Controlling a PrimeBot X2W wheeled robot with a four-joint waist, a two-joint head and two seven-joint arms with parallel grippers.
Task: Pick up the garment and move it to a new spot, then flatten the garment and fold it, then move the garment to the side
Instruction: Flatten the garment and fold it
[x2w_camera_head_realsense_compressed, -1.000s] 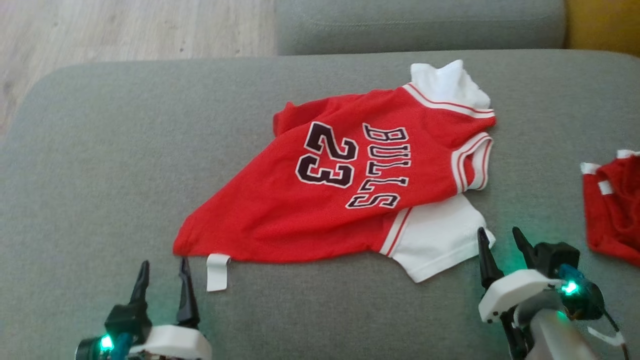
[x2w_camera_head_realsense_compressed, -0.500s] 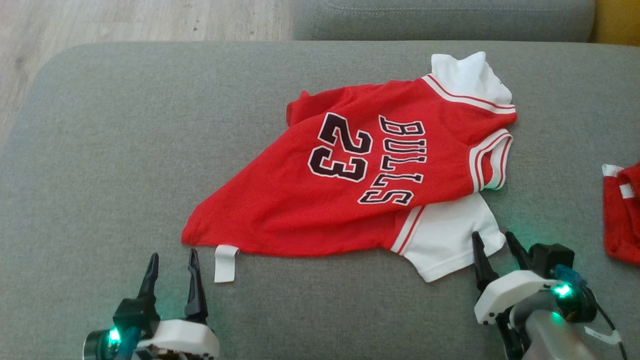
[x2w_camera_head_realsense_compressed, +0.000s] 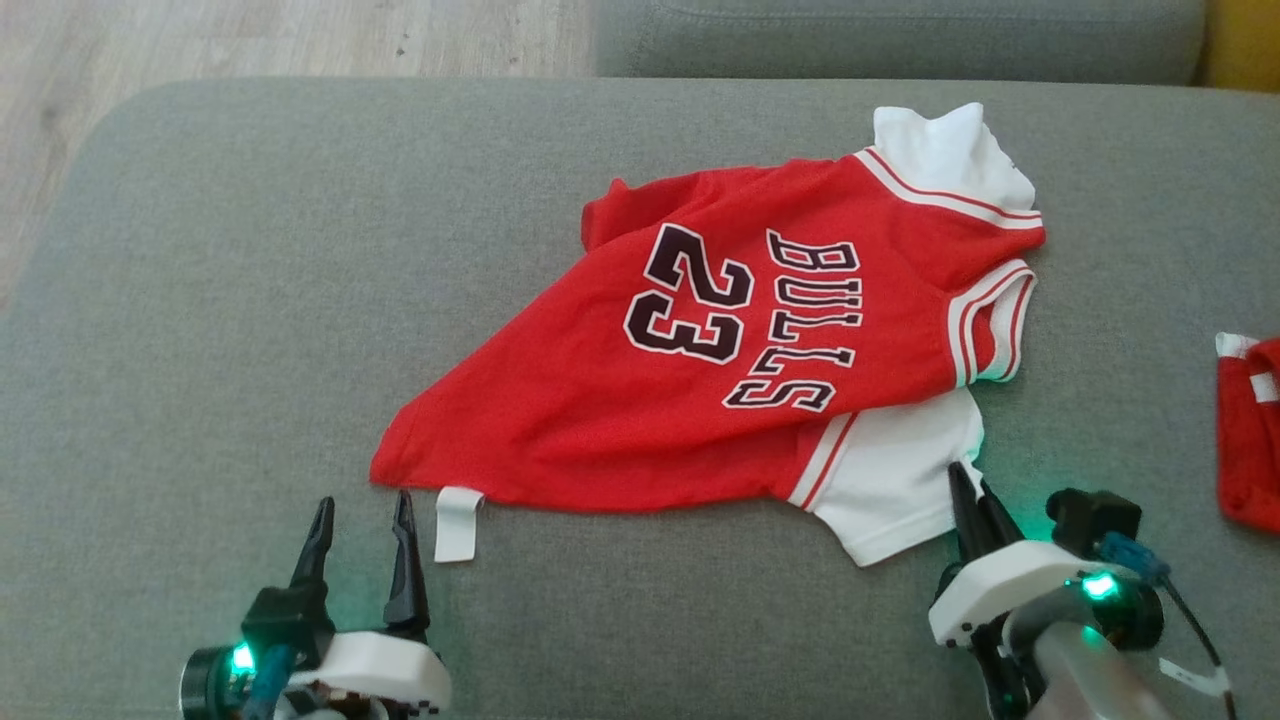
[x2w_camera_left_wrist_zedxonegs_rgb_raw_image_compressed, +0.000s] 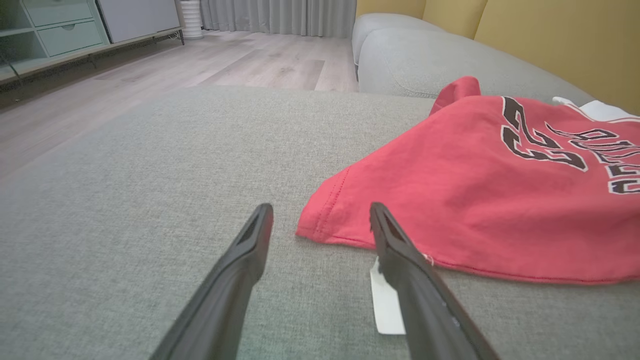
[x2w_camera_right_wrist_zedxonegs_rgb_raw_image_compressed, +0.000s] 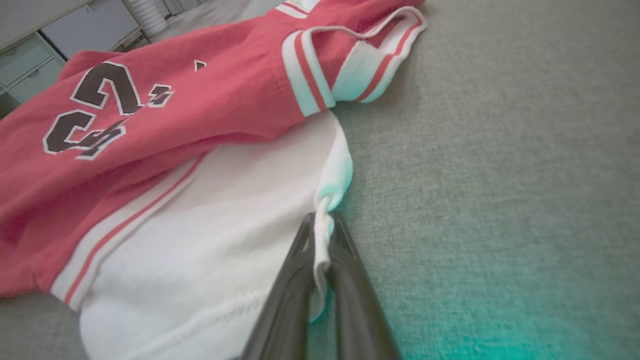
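A: Head view: what changed?
B: Right tool (x2w_camera_head_realsense_compressed: 968, 480), spread a second ago, now clenches the white sleeve (x2w_camera_head_realsense_compressed: 890, 480) at the jersey's (x2w_camera_head_realsense_compressed: 700, 400) 5 o'clock; jersey lies mid-cushion (x2w_camera_head_realsense_compressed: 250, 300).
A: Left wrist view?
B: Left tool (x2w_camera_left_wrist_zedxonegs_rgb_raw_image_compressed: 320, 212) released, near the red hem corner (x2w_camera_left_wrist_zedxonegs_rgb_raw_image_compressed: 330, 220).
A: Right wrist view?
B: Sleeve edge pinched between the fingers (x2w_camera_right_wrist_zedxonegs_rgb_raw_image_compressed: 290, 280). One grasp made; the lift probably awaits the left.

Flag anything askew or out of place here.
The red mesh jersey with white sleeves lies rumpled and diagonal on the grey fabric cushion, its far hem corner bunched up, a white label poking out at the near hem. Nothing looks damaged or spilled.
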